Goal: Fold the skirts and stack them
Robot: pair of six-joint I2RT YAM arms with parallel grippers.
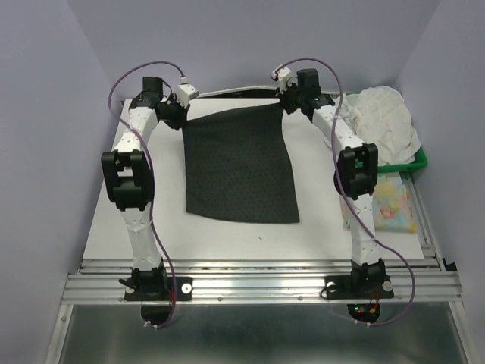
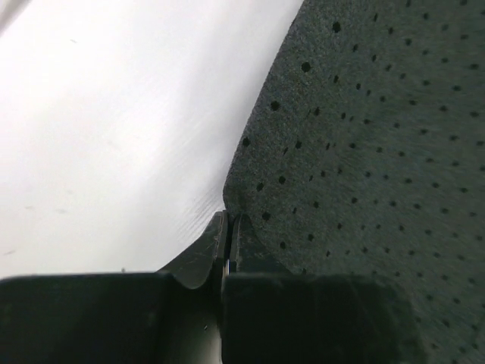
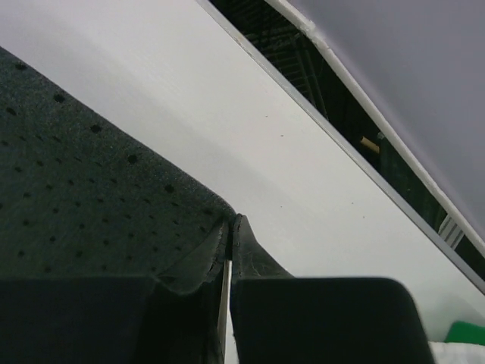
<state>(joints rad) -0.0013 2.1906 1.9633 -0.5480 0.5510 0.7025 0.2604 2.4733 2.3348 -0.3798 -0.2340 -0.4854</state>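
Observation:
The dark charcoal speckled skirt [image 1: 239, 165] lies spread over the middle of the white table, its far edge lifted. My left gripper [image 1: 179, 114] is shut on its far left corner; the left wrist view shows the skirt [image 2: 364, 152] pinched between the closed jaws at the left gripper [image 2: 227, 220]. My right gripper [image 1: 286, 105] is shut on the far right corner, and in the right wrist view the skirt [image 3: 91, 205] ends at the right gripper [image 3: 230, 221]. The white crinkly skirt [image 1: 385, 121] is heaped in the green tray. The yellow floral skirt [image 1: 392, 203] lies at the right edge.
The green plastic tray [image 1: 417, 161] stands at the far right. The table's far edge [image 3: 356, 152] runs close behind the right gripper, with a dark gap and the lilac wall beyond. Lilac walls close in on both sides.

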